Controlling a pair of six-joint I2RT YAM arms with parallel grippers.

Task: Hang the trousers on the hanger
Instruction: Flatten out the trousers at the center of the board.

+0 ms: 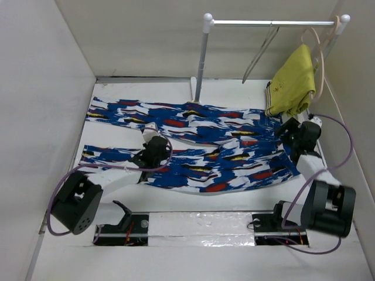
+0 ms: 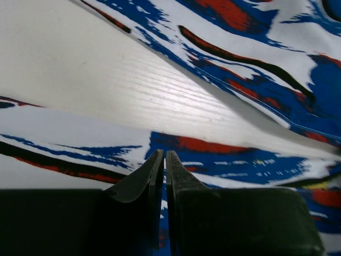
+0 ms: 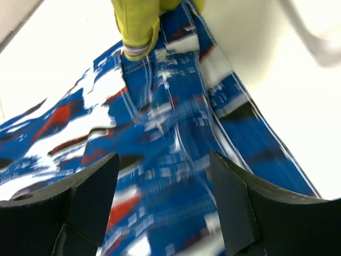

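Trousers (image 1: 222, 158) lie spread flat, their waistband directly beneath the right gripper (image 3: 165, 160), whose jaws stand spread; the yellow garment (image 3: 136, 26) hangs just beyond those fingertips. Over a trouser leg, the left gripper (image 2: 163, 156) has its jaws pressed together. Best to pinch waistband only, keeping clear of that yellow hem.

Your left arm (image 1: 111, 178) reaches from the lower left of the top view up and right to just left of centre, with the left gripper (image 1: 155, 149) low and pointing down. Its wrist view shows the jaws pressed together, only a hairline slit between them. Your right arm (image 1: 313, 167) rises from the lower right toward mid-right. The right gripper (image 3: 164, 157) tilts downward, jaws spread wide.
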